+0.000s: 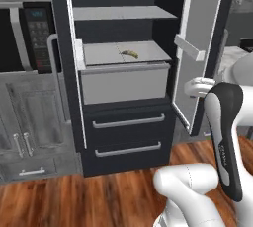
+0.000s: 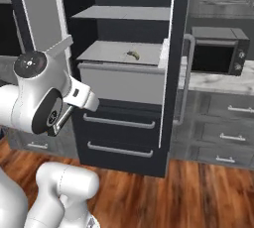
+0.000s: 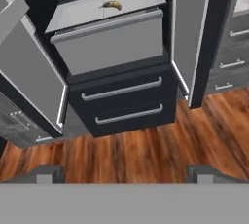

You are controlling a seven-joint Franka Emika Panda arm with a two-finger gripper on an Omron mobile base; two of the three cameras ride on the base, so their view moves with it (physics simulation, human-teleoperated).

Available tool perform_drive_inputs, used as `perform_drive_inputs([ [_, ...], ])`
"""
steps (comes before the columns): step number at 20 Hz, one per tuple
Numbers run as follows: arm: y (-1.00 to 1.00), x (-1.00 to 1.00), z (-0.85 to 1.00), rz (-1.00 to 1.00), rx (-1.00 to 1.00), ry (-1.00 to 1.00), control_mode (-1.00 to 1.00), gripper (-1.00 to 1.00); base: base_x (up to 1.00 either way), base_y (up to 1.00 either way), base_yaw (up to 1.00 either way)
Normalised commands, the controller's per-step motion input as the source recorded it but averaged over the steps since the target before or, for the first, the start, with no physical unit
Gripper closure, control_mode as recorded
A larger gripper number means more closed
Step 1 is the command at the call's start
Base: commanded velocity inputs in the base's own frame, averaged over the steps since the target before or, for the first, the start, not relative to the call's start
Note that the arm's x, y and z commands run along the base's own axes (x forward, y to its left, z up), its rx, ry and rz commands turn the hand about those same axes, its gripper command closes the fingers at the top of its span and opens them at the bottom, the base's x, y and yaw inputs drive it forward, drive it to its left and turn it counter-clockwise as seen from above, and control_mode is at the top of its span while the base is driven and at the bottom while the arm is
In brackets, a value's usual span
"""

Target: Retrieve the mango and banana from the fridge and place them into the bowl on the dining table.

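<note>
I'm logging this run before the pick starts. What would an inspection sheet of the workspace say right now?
Surface: light grey fridge shelf above a pulled-forward grey bin; brown wood floor below.
Job's things: tall dark navy French-door fridge stands with both doors open; small yellow, brown-ended banana lies on the shelf, untouched. Mango, bowl, dining table: nothing seen.
Clutter: nothing seen.
Grippers: two-finger gripper open, empty, back from the fridge, facing its lower drawers.
Cables: nothing seen.
Surroundings: black microwave and grey cabinets flank the fridge.
</note>
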Motion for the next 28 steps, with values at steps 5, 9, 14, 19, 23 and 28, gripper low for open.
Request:
perform_drive_inputs([
  [5, 0.00, 0.00, 0.00, 0.00, 0.00, 0.00, 1.00, -1.00, 0.88, 0.38, -0.05],
  [9, 0.00, 0.00, 0.00, 0.00, 0.00, 0.00, 1.00, -1.00, 0.59, 0.03, -0.01],
  [14, 0.00, 0.00, 0.00, 0.00, 0.00, 0.00, 1.00, -1.00, 0.38, -0.05, 0.07],
  [19, 0.00, 0.00, 0.00, 0.00, 0.00, 0.00, 1.00, -1.00, 0.64, 0.00, 0.09],
  [23, 0.00, 0.00, 0.00, 0.00, 0.00, 0.00, 1.00, -1.00, 0.60, 0.00, 0.07],
  [28, 0.00, 0.00, 0.00, 0.00, 0.00, 0.00, 1.00, -1.00, 0.51, 0.00, 0.03],
])
